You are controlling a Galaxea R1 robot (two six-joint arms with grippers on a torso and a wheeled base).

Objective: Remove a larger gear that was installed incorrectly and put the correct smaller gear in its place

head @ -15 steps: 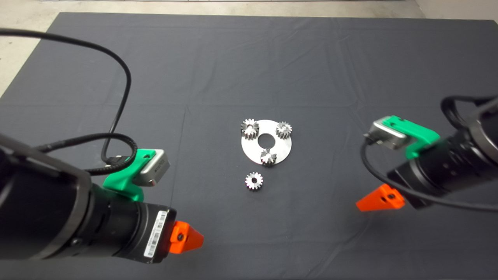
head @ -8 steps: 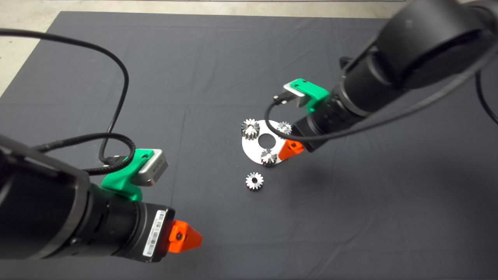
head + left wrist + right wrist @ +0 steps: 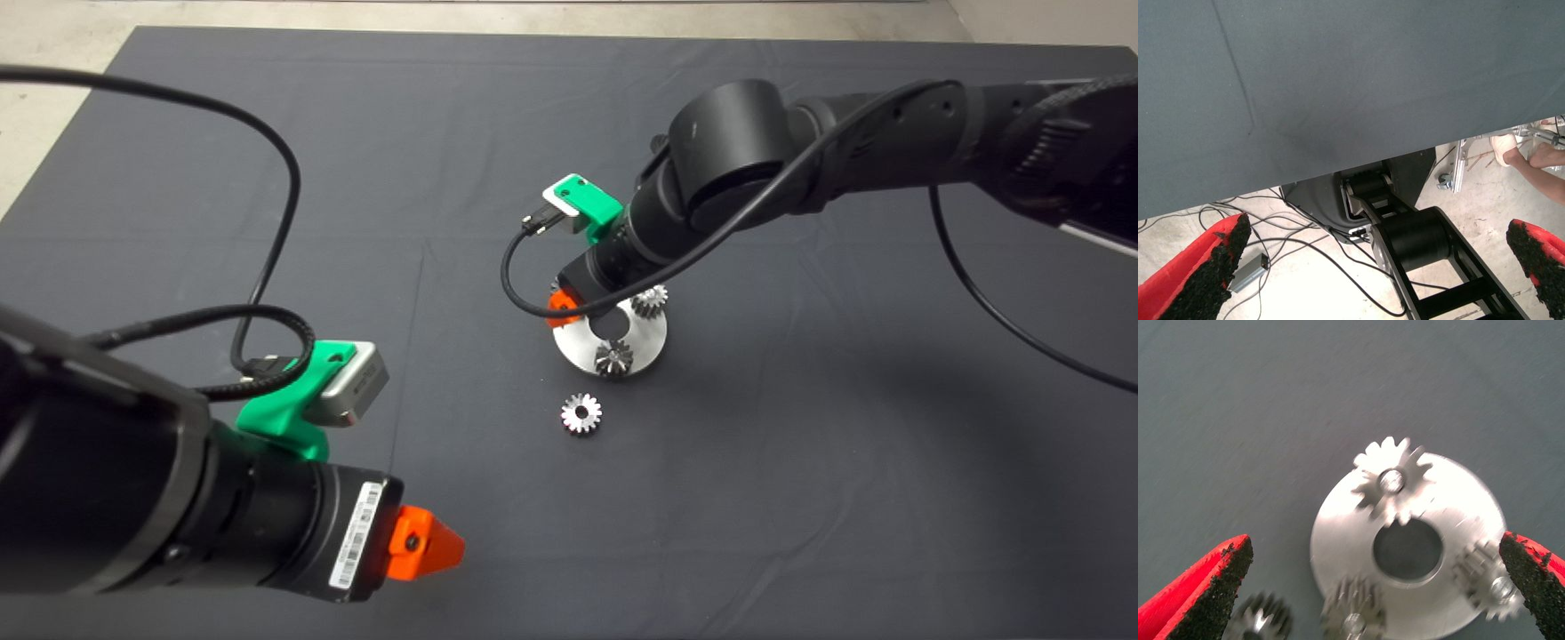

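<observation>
A round silver plate [image 3: 1338,547] lies mid-mat with three gears on its pins. The larger gear [image 3: 1391,483] sits at the plate's far-left pin; in the head view my right gripper [image 3: 565,308] covers it. Two small silver gears [image 3: 1488,581] [image 3: 1351,615] occupy the other pins. The loose smaller gear [image 3: 581,413] lies flat on the mat just in front of the plate [image 3: 653,342]. My right gripper [image 3: 1373,543] hovers open above the plate, holding nothing. My left gripper [image 3: 423,543] stays at the lower left, open and apart from the gears.
The dark mat [image 3: 800,498] spreads around the plate. The left wrist view shows the mat's edge [image 3: 1338,167], the robot base [image 3: 1411,240], cables on the floor and a person's feet [image 3: 1511,150]. A camera cable [image 3: 511,276] loops beside the right wrist.
The right arm has swung from the right edge across the mat to above the plate, now covering the larger gear in the head view. Gears and left arm have not moved.
</observation>
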